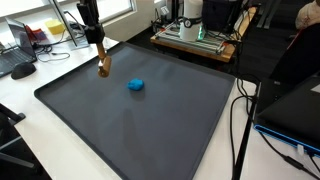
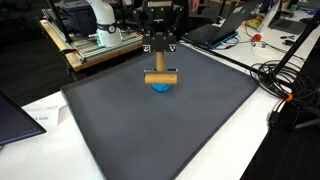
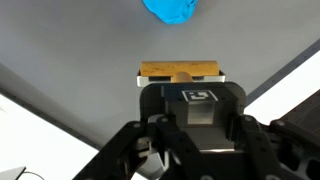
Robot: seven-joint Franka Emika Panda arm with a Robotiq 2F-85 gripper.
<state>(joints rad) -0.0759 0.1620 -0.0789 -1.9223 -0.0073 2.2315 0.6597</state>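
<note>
1. One T-shaped wooden tool [image 2: 160, 76] is being held aloft, clenched in the one gripper's [image 2: 160, 50] fingers, toward the desk's far edge in an exterior view.
2. One blue lump [image 2: 160, 87] is being left lying on the mat [image 2: 120, 130], mid-desk, near the wooden tool.

The pincer [image 3: 181, 84] is shown in the wrist view as a matt black housing with rounded shoulders. A small white label [image 3: 197, 96], printed with a black square marking, is fixed at its centre. Black linkage bars [image 3: 132, 140] are seen at either side of the housing, with glossy highlights along their edges. In both exterior views the same black, blocky build is seen, and the wrist section [image 2: 160, 14] above it is equally dark. Screws can be made out on the linkage bars.
</note>
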